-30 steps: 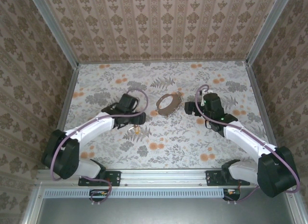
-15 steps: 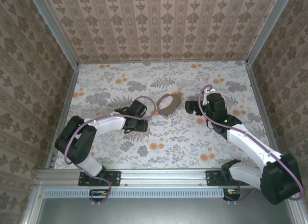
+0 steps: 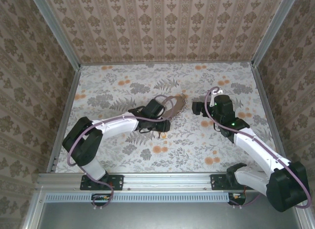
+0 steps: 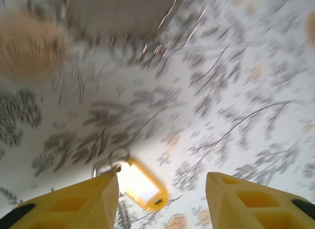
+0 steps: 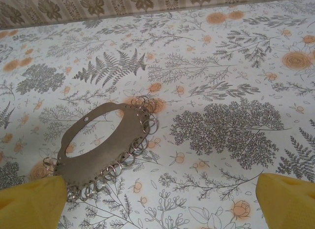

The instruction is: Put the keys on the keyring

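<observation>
Since the earlier frame the left gripper (image 3: 162, 124) has swung rightward across the floral-print table (image 3: 113, 86), to just beside the flat brown oval keyring (image 3: 172, 107) edged with small wire rings. Its yellow fingers (image 4: 83, 199) stand partly apart, clamping nothing; the keys (image 4: 142, 185), a small yellow tag on a silvery ring, lie between them, close to one finger. The right gripper (image 5: 157, 194) gapes wide, near the keyring's other side.

Floral-print table (image 3: 197, 145), damask-papered walls (image 3: 162, 27) on three sides
</observation>
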Robot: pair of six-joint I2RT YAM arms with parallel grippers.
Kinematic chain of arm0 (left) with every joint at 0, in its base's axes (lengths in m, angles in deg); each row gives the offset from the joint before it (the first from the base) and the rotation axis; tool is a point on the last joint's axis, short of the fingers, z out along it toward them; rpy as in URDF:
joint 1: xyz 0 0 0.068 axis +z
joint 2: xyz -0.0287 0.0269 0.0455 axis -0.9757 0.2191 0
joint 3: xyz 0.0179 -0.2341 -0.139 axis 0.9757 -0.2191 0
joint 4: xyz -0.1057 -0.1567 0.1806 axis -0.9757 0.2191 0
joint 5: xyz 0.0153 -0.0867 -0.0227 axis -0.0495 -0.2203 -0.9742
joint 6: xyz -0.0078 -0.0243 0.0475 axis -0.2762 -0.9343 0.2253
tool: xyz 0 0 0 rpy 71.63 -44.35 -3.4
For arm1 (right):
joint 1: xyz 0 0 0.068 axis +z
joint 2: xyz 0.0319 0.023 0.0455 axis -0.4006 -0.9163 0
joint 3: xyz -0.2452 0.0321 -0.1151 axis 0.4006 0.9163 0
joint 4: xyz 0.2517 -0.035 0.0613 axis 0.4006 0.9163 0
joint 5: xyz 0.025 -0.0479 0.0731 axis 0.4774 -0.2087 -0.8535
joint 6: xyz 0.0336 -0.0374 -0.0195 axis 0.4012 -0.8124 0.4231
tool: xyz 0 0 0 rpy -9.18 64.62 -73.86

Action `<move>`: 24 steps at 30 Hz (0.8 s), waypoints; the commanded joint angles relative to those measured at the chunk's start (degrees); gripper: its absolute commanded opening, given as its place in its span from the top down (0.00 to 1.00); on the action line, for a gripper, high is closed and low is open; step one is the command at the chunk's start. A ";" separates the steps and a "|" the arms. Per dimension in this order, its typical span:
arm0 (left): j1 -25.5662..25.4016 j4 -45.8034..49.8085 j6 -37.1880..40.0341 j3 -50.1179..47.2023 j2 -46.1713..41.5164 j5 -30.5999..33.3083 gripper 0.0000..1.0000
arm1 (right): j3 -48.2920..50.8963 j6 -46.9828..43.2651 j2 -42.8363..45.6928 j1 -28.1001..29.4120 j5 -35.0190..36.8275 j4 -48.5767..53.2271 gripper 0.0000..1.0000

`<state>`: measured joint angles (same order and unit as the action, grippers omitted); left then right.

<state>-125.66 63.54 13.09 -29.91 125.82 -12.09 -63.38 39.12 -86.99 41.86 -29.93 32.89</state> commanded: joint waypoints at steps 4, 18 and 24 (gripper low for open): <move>5.39 8.09 15.07 9.56 2.69 2.33 0.52 | 0.72 0.87 -2.62 -0.40 -0.49 -0.17 0.00; 8.11 14.16 28.29 24.51 22.09 9.26 0.63 | -0.02 0.55 -5.53 -0.51 -4.65 1.11 0.00; 6.97 14.06 29.75 25.46 24.00 8.78 0.68 | -0.74 0.64 -8.22 -0.57 -5.60 -0.13 0.00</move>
<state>-117.94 76.48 40.50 -6.61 148.33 -3.68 -63.38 39.18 -94.64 41.51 -34.14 34.14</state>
